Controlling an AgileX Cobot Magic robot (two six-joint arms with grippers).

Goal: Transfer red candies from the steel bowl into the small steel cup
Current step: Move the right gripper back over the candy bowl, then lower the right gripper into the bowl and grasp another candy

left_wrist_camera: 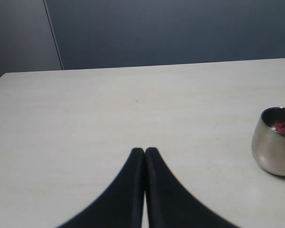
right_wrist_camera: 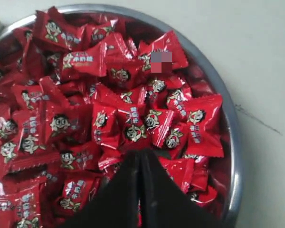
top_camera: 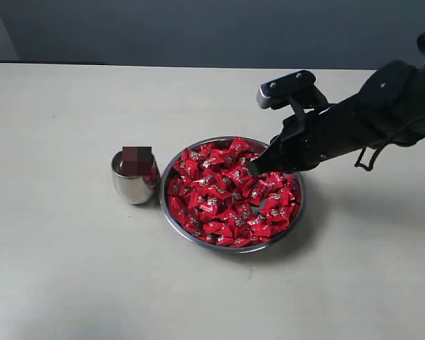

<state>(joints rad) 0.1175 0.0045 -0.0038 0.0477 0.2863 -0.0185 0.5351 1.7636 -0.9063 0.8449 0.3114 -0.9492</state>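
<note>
The right fingers (right_wrist_camera: pixel 138 157) were found pressed together tip to tip, with nothing seen between them, and were pointed down into the heap of red candies (right_wrist_camera: pixel 133 126). Whether the tips were touching the wrappers could not be settled. In the exterior view these fingers (top_camera: pixel 256 168) were placed over the far right part of the heap. They were carried in from the right by the black right arm (top_camera: pixel 354 124), by which part of the bowl's far rim was hidden. The left fingers (left_wrist_camera: pixel 143 155), shown by the left wrist view alone, were likewise closed against each other and held over bare table (left_wrist_camera: pixel 109 104).

The steel bowl (top_camera: pixel 234 249) was seen filled nearly to its rim with the candies (top_camera: pixel 223 202), piled loosely at all angles. The small steel cup (top_camera: pixel 131 188) stood upright just beside the bowl on its left. Contact between the two could not be confirmed.

The printed marks on the wrappers could be made out clearly only in the right wrist view, where the bowl's rim (right_wrist_camera: pixel 230 128) curved past the heap. The inside of the cup (left_wrist_camera: pixel 273 147) was shown only by the left wrist view. Something red lay in it, its count not determinable. In the exterior view the cup's mouth was covered by a blurred patch. The table (top_camera: pixel 71 269) was bounded at its far side by a dark wall (top_camera: pixel 198 28).
</note>
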